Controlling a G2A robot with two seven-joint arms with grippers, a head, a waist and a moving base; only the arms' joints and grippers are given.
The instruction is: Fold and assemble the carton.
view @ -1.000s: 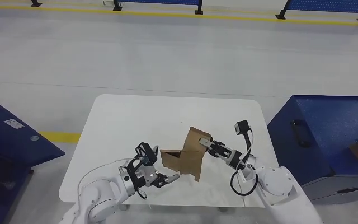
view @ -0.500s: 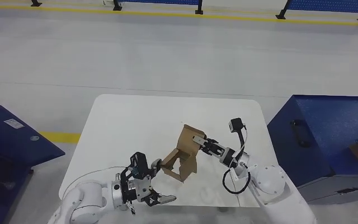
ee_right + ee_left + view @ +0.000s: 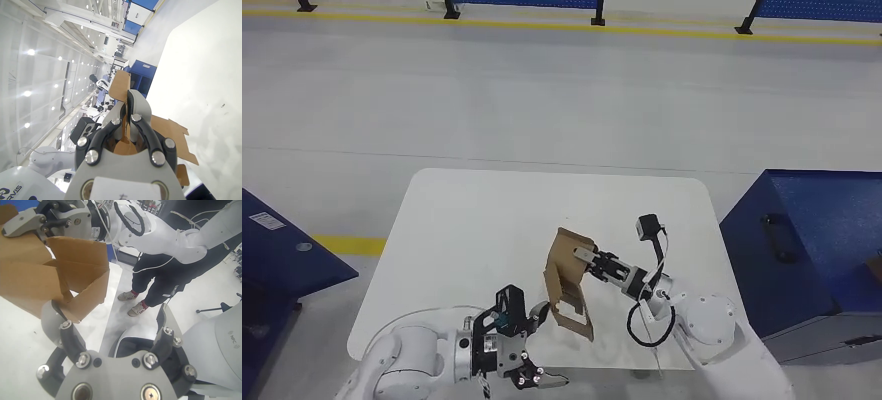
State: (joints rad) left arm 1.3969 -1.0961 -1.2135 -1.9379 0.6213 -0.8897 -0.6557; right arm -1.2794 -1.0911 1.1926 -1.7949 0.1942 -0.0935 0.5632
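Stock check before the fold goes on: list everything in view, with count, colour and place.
carton: one, brown cardboard, partly opened, flaps loose, held up by the right pincer above the table's near part, between the two arms.
table: one, white, rounded corners, middle of the top view.
cabinets: two, blue, on the floor, one at each side of the table.
floor stripes: two, yellow, one beside the table, one far behind it.
left pincer: one, grey with black links, open, by the carton's lower flap; contact cannot be told.
right pincer: one, grey with black links, shut on the carton's upper edge.
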